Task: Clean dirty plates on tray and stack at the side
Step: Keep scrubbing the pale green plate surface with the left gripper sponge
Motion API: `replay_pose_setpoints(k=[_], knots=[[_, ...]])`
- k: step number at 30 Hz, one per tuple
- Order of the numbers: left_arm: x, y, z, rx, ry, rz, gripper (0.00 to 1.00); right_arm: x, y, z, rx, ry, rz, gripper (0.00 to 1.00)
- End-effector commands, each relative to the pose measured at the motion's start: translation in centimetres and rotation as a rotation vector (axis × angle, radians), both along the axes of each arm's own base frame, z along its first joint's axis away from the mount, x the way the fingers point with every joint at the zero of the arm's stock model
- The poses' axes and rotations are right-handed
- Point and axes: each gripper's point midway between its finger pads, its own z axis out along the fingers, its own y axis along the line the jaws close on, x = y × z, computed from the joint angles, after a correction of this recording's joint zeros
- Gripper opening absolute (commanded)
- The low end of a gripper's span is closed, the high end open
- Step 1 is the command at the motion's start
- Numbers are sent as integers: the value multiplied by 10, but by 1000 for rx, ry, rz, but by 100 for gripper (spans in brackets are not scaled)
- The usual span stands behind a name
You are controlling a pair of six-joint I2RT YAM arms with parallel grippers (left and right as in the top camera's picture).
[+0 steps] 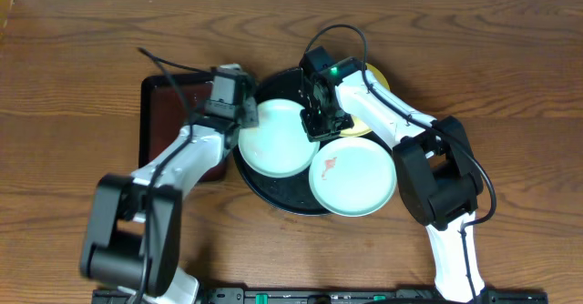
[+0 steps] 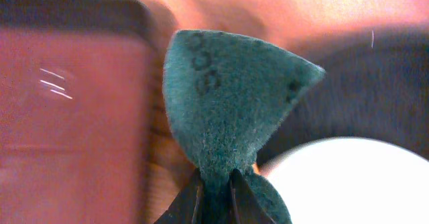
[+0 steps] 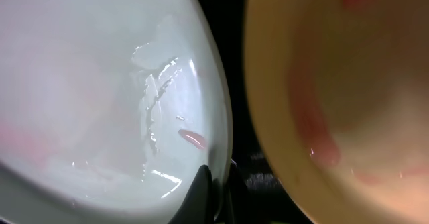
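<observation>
No legible text or labels

2 mint plates (image 1: 273,138), 1 yellow plate (image 1: 377,76), on black tray (image 1: 282,191)

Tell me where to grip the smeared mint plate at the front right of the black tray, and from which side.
Grip the smeared mint plate by its rim on the front-right edge, coming in from outside the tray. It lies flat and shallow, so only the rim offers a pinch, and that part seems to jut past the tray's rim, likely leaving room for a finger beneath.
</observation>
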Motion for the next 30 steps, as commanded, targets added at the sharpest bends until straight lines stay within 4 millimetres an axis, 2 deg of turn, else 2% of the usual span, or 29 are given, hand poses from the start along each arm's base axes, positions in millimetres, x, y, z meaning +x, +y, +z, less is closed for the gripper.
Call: replay_pose_setpoints(k=[1, 3, 5, 8, 11, 13, 20, 27, 30], knots=[[10, 34, 56, 69, -153, 104, 7, -1, -20, -1, -86, -17, 18, 1], [9, 29, 71, 36, -183, 83, 7, -1, -20, -1, -86, -17, 18, 1], [6, 16, 76, -25, -182, 29, 7, -1, -20, -1, -85, -18, 17, 1], [-6, -21, 71, -189, -117, -111, 7, -1, -20, -1, -85, -18, 17, 1], [-26, -56, 63, -373, -11, -216, 7, 1, -21, -1, -84, -21, 14, 1], [-35, -63, 57, -399, 36, -240, 7, 2, -20, -1, -81, -25, 14, 1], [-71, -80, 17, -378, 231, -262, 7, 5, -18, -1, -73, -38, 12, 1], [-89, -104, -36, -400, 379, -218, 8, 5, -18, -1, -73, -38, 9, 1], [-94, -108, -53, -375, 415, -220, 7, 5, -18, -1, -74, -35, 9, 1]])
